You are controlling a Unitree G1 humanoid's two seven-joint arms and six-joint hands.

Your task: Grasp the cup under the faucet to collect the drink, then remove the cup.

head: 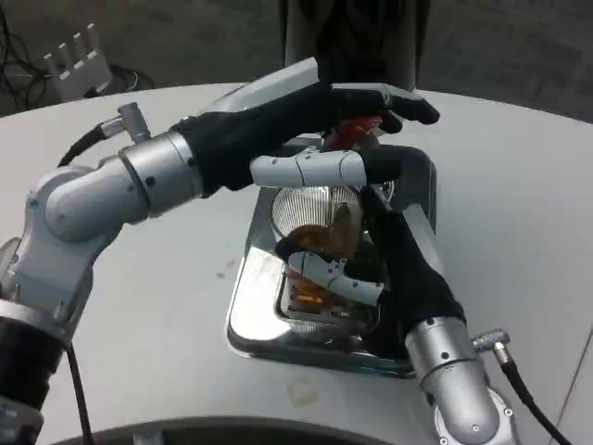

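Note:
A clear ribbed cup [310, 218] with brown drink in its bottom stands over the metal drip tray [255, 315]. My right hand [371, 264] wraps around the cup from the right and holds it, its white fingers curled across the cup's front. My left hand [324, 125] reaches in from the left above the cup. Its fingers lie over the red faucet lever [357, 130], and I cannot tell whether they press it. The spout itself is hidden behind the left hand.
The dark dispenser body [357, 37] rises behind the tray at the table's far edge. A white toothed object [79, 60] lies at the back left. A small brown stain [301, 394] marks the white table [167, 324] in front of the tray.

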